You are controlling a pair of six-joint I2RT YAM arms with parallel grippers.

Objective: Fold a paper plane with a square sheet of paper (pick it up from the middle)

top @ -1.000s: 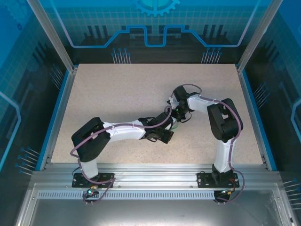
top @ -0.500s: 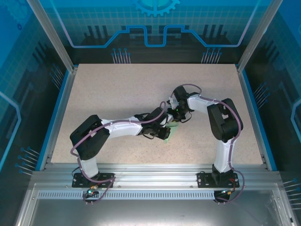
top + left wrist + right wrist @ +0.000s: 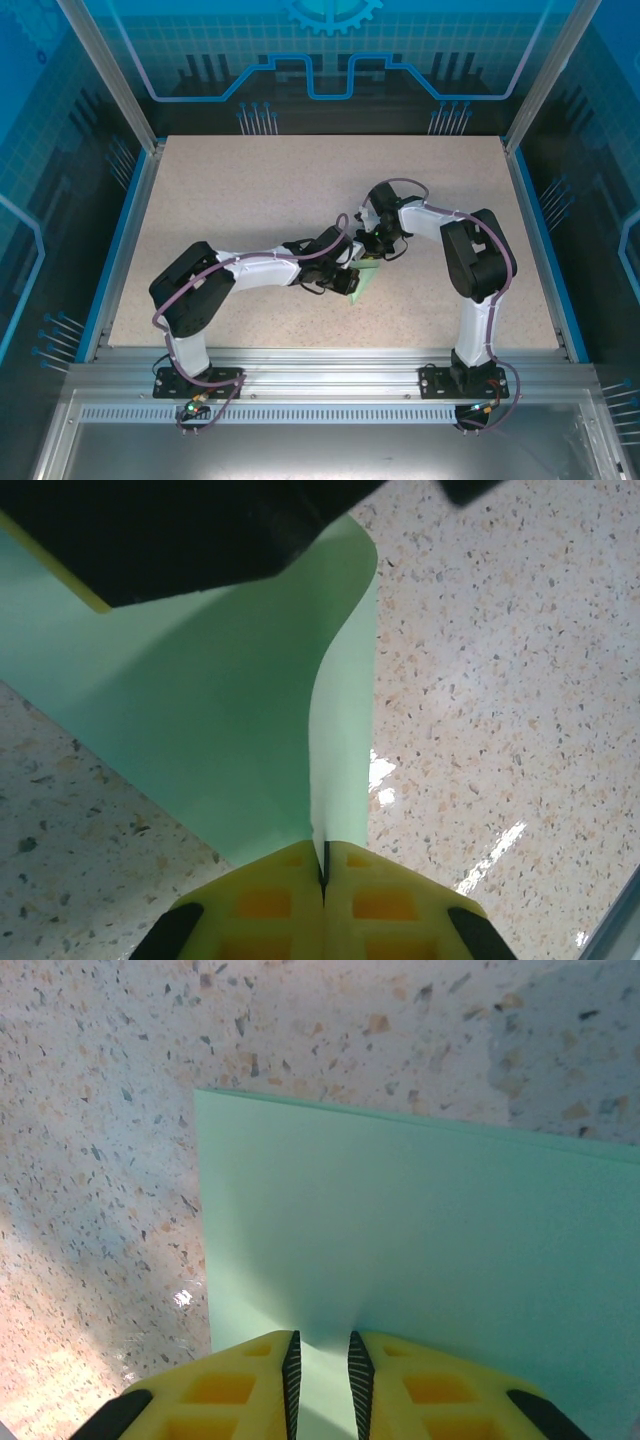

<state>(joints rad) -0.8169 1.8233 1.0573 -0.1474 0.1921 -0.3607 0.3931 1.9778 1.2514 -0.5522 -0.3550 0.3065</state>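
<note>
The square sheet of paper (image 3: 366,281) is pale mint green and lies on the speckled table near the middle. My left gripper (image 3: 323,865) is shut on one edge of the paper (image 3: 200,710), which curls up from the table into the pinched yellow pads. My right gripper (image 3: 320,1355) stands tips-down on the flat part of the sheet (image 3: 420,1230). Its jaws are a narrow gap apart, with green paper showing between them. In the top view the two grippers meet over the sheet, left (image 3: 352,283) and right (image 3: 378,256). No paper plane shape shows.
The speckled beige tabletop (image 3: 250,200) stretches bare to the left and back. Blue walls and aluminium posts (image 3: 110,80) enclose it, and a metal rail (image 3: 320,360) runs along the near edge by the arm bases.
My left gripper has moved only a little, carrying the paper's edge with it. More green now shows beside it. The right arm has stayed put.
</note>
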